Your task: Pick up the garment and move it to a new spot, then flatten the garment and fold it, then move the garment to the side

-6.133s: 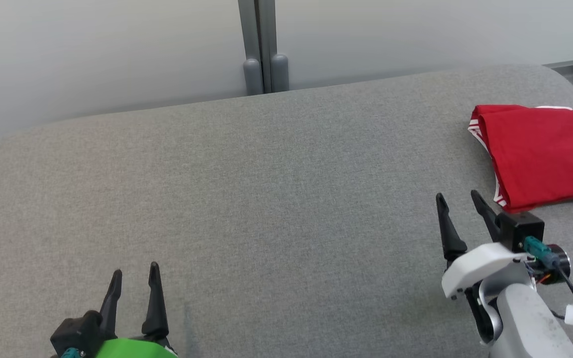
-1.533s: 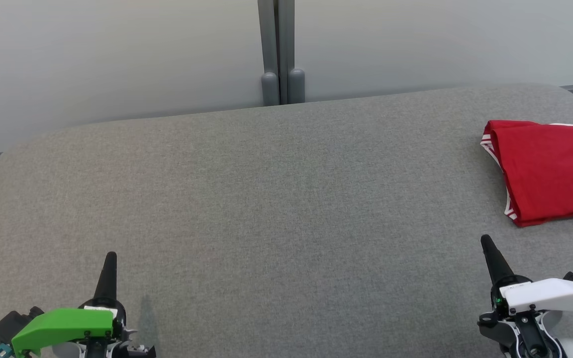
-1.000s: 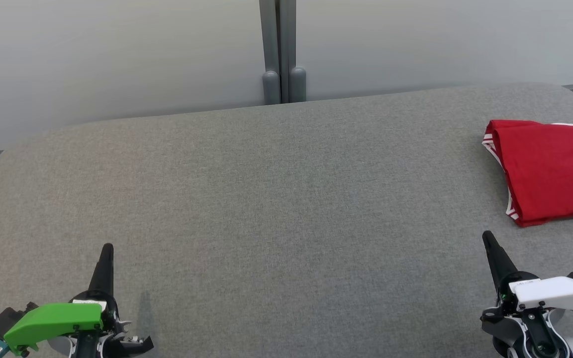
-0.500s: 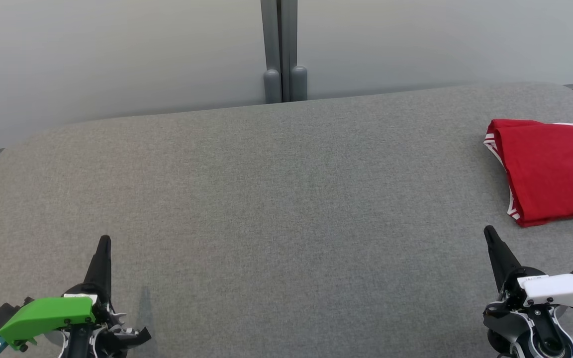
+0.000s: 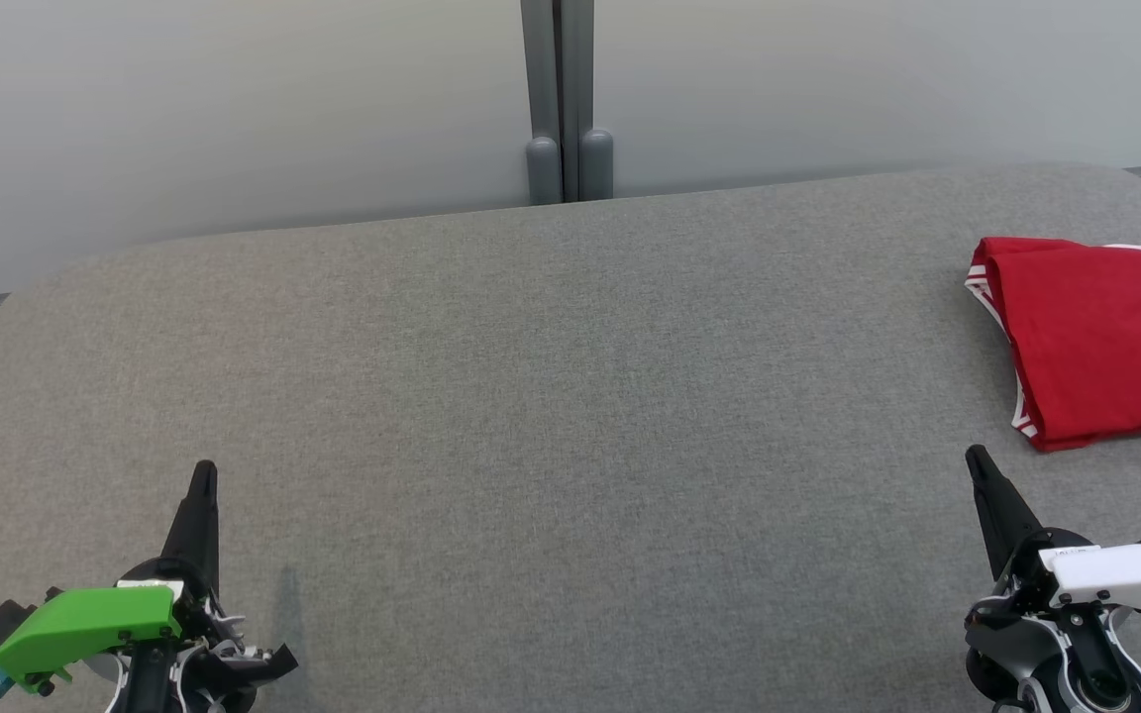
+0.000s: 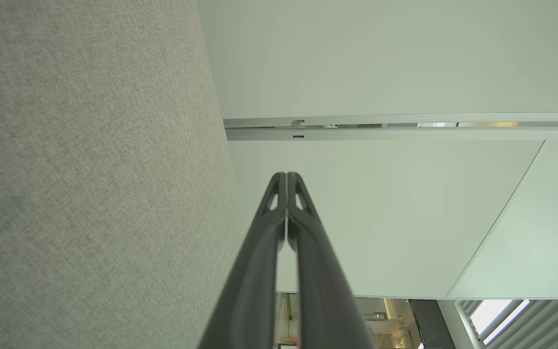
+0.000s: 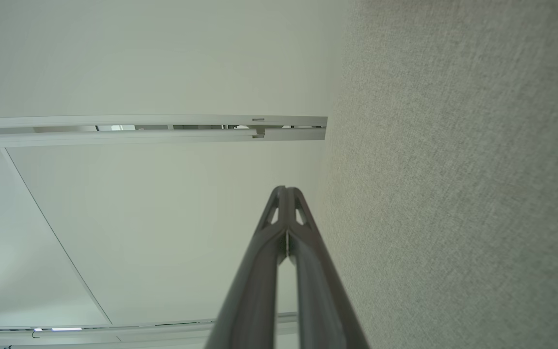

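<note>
The garment (image 5: 1100, 342) is red with white stripes at its edge, and it lies folded at the far right of the grey padded table (image 5: 551, 396), cut off by the picture's right edge. My left gripper (image 5: 202, 473) sits at the lower left, shut and empty, far from the garment. At the lower right my right gripper (image 5: 977, 460) is shut with nothing in it, a short way in front of the garment's near corner. The left wrist view has its fingers (image 6: 286, 177) pressed together, and the right wrist view shows the same for its fingers (image 7: 285, 190).
A pale wall panel stands behind the table, with a grey post (image 5: 558, 99) at its middle. The table's rounded far corners and left edge are near the frame's sides.
Six seconds ago both grippers stood open and the right one was closer to the garment. Over the last second both shut grippers have crept slightly forward. The garment has stayed put.
</note>
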Tool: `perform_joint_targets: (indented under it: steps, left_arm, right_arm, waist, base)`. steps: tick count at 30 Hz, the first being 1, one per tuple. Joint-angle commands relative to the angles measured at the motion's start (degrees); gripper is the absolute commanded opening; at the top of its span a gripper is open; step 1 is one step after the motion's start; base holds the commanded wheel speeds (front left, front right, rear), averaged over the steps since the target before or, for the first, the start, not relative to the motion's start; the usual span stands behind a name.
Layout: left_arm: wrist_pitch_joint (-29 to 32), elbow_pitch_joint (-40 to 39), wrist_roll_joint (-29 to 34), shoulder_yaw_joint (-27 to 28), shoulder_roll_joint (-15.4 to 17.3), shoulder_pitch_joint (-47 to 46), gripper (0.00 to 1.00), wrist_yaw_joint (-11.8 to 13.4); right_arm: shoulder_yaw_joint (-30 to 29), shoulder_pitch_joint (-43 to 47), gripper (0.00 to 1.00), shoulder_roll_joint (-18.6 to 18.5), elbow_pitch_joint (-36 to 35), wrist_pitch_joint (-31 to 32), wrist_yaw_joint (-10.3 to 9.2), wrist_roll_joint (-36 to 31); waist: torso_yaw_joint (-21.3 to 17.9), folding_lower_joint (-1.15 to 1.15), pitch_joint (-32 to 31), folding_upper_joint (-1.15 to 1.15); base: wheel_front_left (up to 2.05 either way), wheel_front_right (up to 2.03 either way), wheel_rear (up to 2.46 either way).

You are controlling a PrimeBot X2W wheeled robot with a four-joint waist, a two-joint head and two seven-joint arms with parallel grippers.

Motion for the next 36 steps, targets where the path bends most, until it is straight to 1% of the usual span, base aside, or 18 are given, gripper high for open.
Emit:
perform_joint_targets:
  steps: [1,36]
  left_arm:
    - [0.07,-0.06,-0.09,0.21,0.35,-0.63,0.00,-0.37]
    - [0.20,-0.07,0.05,0.30,0.24,-0.65,0.00,-0.37]
  right_arm:
    - [-0.12,-0.49,0.00,-0.33,-0.21,0.17,-0.02,0.19]
    - [-0.11,-0.49,0.00,-0.33,-0.20,0.16,-0.02,0.19]
  waist:
    - [0.00,0.00,0.00,0.00]
    - [0.00,0.00,0.00,0.00]
  base:
    - [0.00,0.00,0.00]
    - [0.00,0.00,0.00]
